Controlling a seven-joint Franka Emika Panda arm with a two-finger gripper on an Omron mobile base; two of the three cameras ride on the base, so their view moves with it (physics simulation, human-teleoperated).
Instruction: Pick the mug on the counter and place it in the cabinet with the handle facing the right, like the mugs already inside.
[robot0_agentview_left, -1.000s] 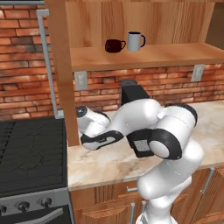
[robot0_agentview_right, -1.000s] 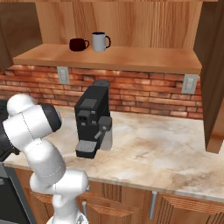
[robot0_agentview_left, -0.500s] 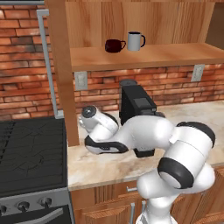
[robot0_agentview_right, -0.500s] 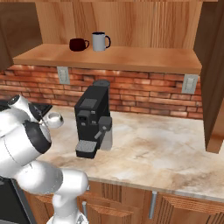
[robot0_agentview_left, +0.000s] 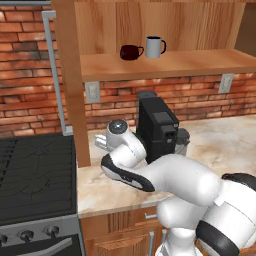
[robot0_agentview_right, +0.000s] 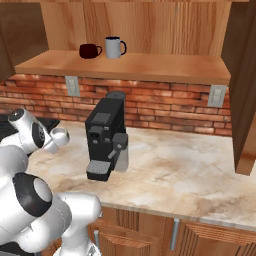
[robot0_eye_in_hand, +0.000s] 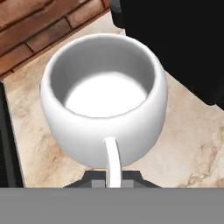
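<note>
You have the squat white mug (robot0_eye_in_hand: 105, 100) on the counter (robot0_agentview_right: 190, 170), its handle (robot0_eye_in_hand: 112, 162) at your gripper (robot0_eye_in_hand: 109, 177); grip unclear. Lifting and shelving in the cabinet (robot0_agentview_left: 165, 65) remain.

The squat mug (robot0_eye_in_hand: 105, 100) is plain white; the counter (robot0_agentview_right: 190, 165) is beige marbled; the shelf mugs are dark red (robot0_agentview_left: 130, 52) and white, dark-rimmed (robot0_agentview_left: 154, 47); the coffee machine (robot0_agentview_right: 104, 135) is black.

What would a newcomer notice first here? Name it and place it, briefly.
The squat white mug, seen from above in the hand view, its handle pointing toward the gripper. Next, the black coffee machine on the counter, and two mugs on the cabinet shelf above.
</note>
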